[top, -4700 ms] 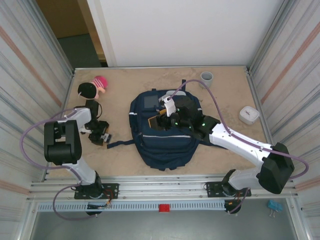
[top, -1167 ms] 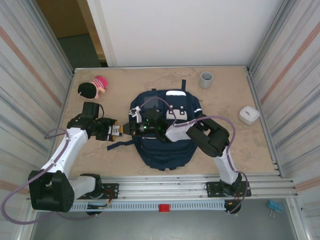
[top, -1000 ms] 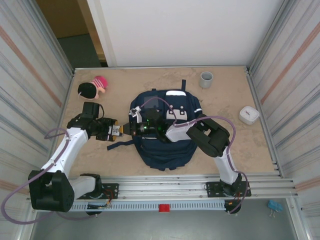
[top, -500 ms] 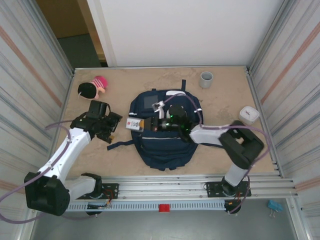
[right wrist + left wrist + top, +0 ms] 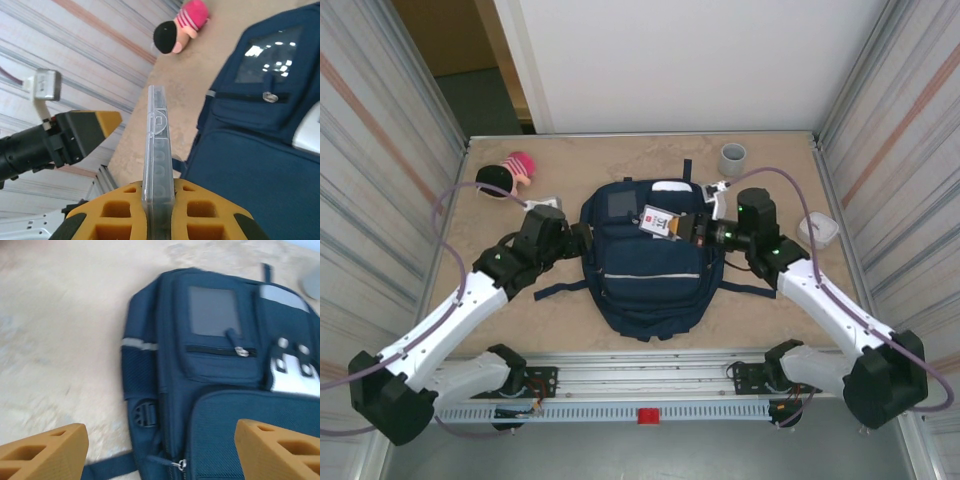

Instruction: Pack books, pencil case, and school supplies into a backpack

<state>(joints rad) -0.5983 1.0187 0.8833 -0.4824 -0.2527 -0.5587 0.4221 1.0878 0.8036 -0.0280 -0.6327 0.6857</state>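
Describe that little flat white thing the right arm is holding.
The flat white piece is small and thin, with dark and red print on its face. Seen edge-on from the right wrist, it looks like clear plastic. The right gripper pinches one end, holding it over the upper part of the navy backpack; whether it touches the fabric is unclear.

Bright even light, soft left-wrist blur.
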